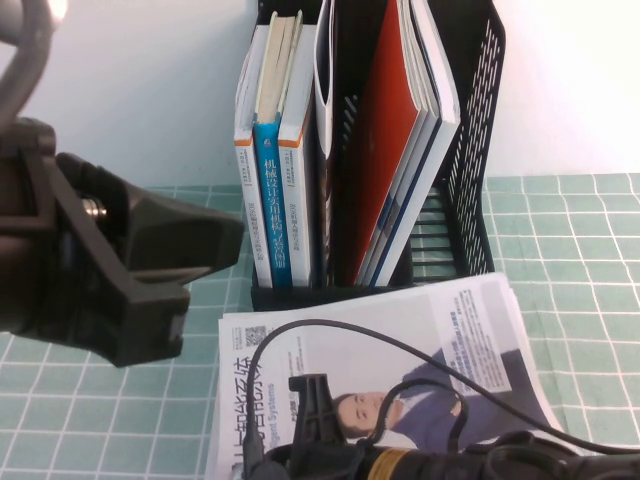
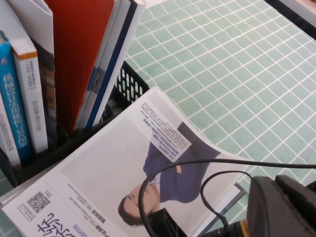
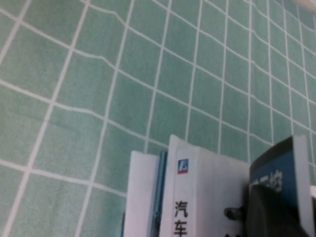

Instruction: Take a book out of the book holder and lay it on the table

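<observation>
The book (image 1: 400, 335), a pale magazine with a man in a blue suit and a QR code on its cover, lies flat on the green checked table (image 1: 570, 250) just in front of the black book holder (image 1: 470, 120). It also shows in the left wrist view (image 2: 108, 168), its far corner slightly curled. My left gripper (image 1: 215, 245) hangs above the table, left of the holder. My right gripper (image 1: 310, 405) is low at the near edge, over the magazine's near end, with its cable looping across the cover. In the right wrist view its dark tip (image 3: 276, 212) is against upright book spines.
The holder keeps a red-covered magazine (image 1: 395, 130) with thin magazines in its right compartment, and a blue book (image 1: 270, 200) between white books on its left. The right wrist view shows a white spine (image 3: 197, 197). Green cloth (image 2: 237, 74) lies open to the holder's right.
</observation>
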Robot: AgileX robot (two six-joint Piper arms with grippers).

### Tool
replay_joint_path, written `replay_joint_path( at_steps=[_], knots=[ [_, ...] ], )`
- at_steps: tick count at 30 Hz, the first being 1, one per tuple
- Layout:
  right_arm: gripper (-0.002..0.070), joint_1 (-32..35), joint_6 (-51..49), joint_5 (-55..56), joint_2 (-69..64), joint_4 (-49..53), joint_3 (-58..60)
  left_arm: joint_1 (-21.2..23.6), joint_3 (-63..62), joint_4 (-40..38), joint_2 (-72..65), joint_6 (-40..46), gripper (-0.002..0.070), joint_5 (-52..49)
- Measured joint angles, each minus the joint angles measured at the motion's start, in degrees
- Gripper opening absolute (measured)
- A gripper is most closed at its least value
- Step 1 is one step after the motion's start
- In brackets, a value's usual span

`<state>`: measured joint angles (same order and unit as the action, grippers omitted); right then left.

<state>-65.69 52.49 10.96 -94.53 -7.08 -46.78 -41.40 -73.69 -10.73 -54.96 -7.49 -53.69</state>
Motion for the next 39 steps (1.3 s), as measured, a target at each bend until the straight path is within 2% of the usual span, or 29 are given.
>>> replay_joint_path(
  at_steps=[7, 10, 11, 13, 16, 20, 23, 25, 27, 32, 35, 39],
  knots=[
    [0.0043, 0.0, 9.5, 4.7, -4.2, -13.4, -0.5, 0.0, 0.6, -0.1, 0.0, -0.6, -0.0003, 0.2],
    [0.0137, 0.0, 10.2, 4.8, -5.3, -15.8, -0.6, 0.0, 0.9, -0.1, 0.0, -2.0, -0.0003, 1.8],
    [0.019, 0.0, 9.9, 4.8, -5.4, -16.3, -0.6, 0.0, 1.2, -0.1, 0.0, -2.2, -0.0003, 2.3],
    [0.0299, 0.0, 7.4, 4.8, -5.4, -17.1, -0.6, 0.0, 1.3, -0.1, 0.0, -2.4, -0.0003, 2.5],
    [0.0446, -0.6, -3.3, 3.8, -4.1, -18.2, -0.6, 0.0, 1.5, -0.1, 0.0, -2.6, -0.0003, 2.4],
    [0.0496, -2.4, -16.8, 1.2, -0.9, -18.5, -0.6, 0.0, 1.5, -0.1, 0.0, -2.6, -0.0003, 1.6],
    [0.0503, -3.8, -20.6, 0.8, 1.3, -17.2, -0.6, 0.0, 1.5, -0.1, 0.0, -2.6, -0.0003, 1.5],
    [0.049, -4.8, -21.0, 0.5, 3.5, -14.4, -0.6, 0.0, 1.5, 0.3, 0.0, -2.0, -0.0003, 1.8],
    [0.0428, -5.5, -19.2, 0.6, 7.3, -11.7, -0.6, 0.0, 1.6, 2.7, 0.8, -1.8, -0.0003, 3.8],
    [0.0112, -4.0, -4.6, 1.4, 21.4, -14.2, -0.6, 0.0, 1.6, 15.5, 5.7, -6.1, -0.0003, 8.8],
    [0.0032, 0.1, 8.0, 0.4, 30.4, -26.3, -0.6, 0.0, 1.6, 22.6, 9.7, -9.4, -0.0003, 7.0],
    [0.0006, 8.7, 32.4, -2.9, 41.3, -53.7, 0.0, 0.0, 1.6, 27.6, 14.8, -10.4, -0.0003, -2.5]
  ],
)
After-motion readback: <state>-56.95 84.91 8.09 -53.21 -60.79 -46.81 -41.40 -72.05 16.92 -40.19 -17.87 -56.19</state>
